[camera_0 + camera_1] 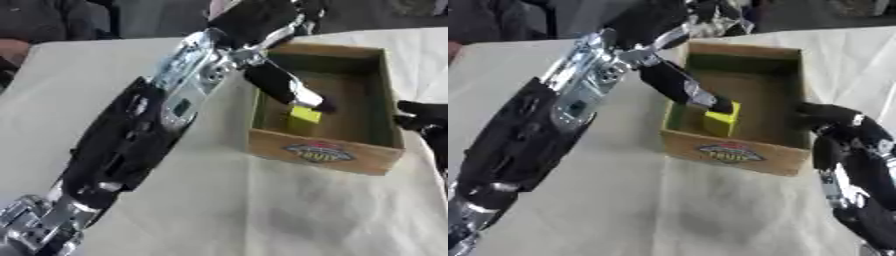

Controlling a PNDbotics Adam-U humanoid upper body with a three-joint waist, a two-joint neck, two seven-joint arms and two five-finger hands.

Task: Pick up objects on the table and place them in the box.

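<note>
A wooden box [320, 151] with a fruit label on its front wall stands on the cloth-covered table. Inside it, near the front left, lies a small yellow block [721, 122]. My left arm runs from the lower left up to the box's far left corner, and my left hand [282, 82] hangs over the box, open. One straight dark finger [682, 86] slants down into the box, its tip at the block's top edge. My right hand [829, 119] shows at the right, just outside the box's right wall, apart from the block.
A cream cloth [262, 215] covers the table, with bare cloth in front of the box and to its left. Seated people show at the far edge, away from the box.
</note>
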